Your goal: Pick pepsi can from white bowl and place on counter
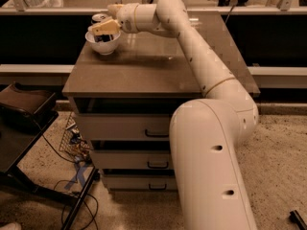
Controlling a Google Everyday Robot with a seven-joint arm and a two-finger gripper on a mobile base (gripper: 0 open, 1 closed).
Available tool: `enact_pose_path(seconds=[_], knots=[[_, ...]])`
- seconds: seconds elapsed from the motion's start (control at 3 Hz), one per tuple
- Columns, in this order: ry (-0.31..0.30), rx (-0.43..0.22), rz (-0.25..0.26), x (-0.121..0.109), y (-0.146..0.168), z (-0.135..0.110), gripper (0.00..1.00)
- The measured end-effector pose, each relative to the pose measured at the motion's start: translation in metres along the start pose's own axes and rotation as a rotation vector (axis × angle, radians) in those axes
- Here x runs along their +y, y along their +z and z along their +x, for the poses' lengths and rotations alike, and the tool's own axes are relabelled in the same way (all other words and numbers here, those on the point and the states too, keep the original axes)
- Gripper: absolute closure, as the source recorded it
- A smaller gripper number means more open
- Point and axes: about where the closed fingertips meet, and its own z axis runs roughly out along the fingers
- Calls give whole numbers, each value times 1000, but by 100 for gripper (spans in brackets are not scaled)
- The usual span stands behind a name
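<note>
Reaching across the counter (144, 68), the gripper (103, 28) sits at the pepsi can (99, 17) in the white bowl (103, 46); whether it grasps cannot be told.

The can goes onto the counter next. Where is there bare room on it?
The counter is bare from the white bowl forward to its front edge, and across its middle. Crowded: back-left corner, where the gripper sits at the pepsi can in the bowl.

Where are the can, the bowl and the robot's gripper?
can (99, 17): camera view, on its silver top.
bowl (102, 46): camera view, on its white front wall.
gripper (101, 28): camera view, on its pale tip, over the bowl and against the can.
</note>
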Motion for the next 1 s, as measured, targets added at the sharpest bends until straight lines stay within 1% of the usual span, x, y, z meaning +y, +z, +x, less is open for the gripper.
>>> enact_pose_path(seconds=[0.67, 1.0], knots=[[3, 2, -19, 4, 8, 3, 70], [-2, -1, -21, 6, 11, 1, 99]])
